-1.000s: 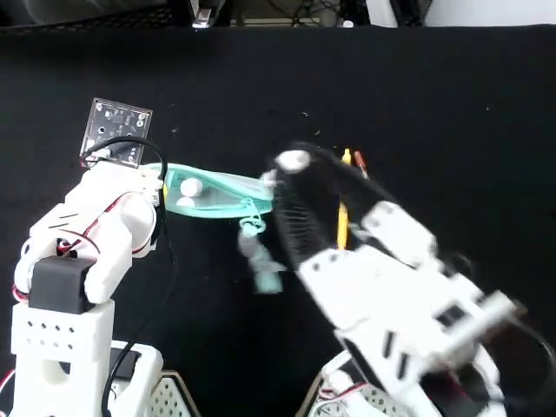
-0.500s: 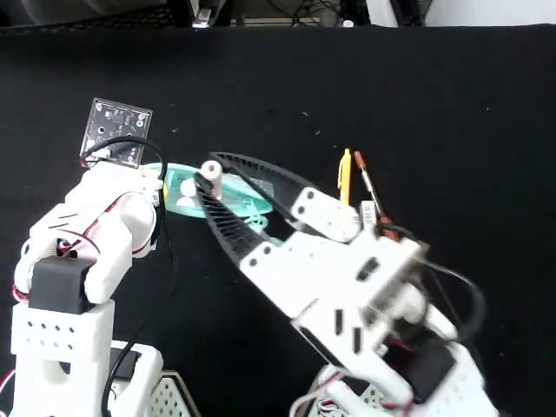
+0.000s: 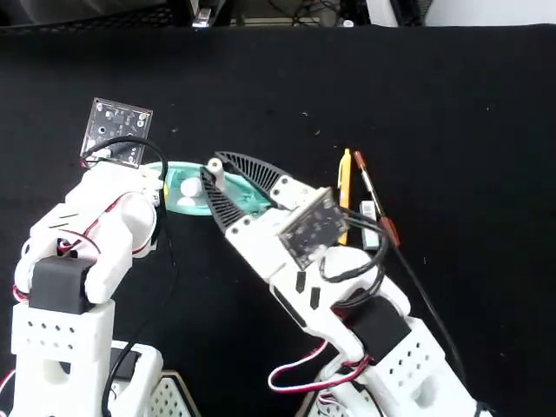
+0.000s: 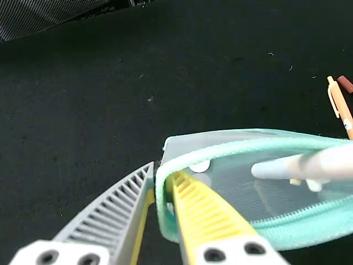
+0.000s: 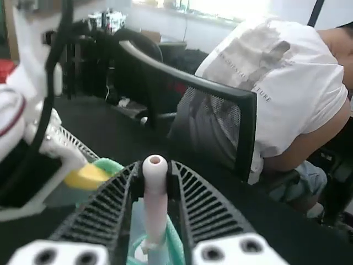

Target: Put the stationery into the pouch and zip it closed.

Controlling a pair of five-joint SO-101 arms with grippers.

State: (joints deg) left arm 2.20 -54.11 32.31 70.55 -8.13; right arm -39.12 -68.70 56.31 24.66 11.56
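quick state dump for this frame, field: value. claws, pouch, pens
left claw: shut on pouch rim, one finger inside
right claw: shut on pale pen, over the pouch
pouch: held up by left claw, zipper open
pale pen: tip in the pouch mouth
yellow pen: on table, outside the pouch
brown pen: on table beside the yellow pen
task: not done

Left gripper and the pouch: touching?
Touching. The left wrist view shows the left gripper pinching the pouch at its end, yellow finger inside the opening, grey finger outside.
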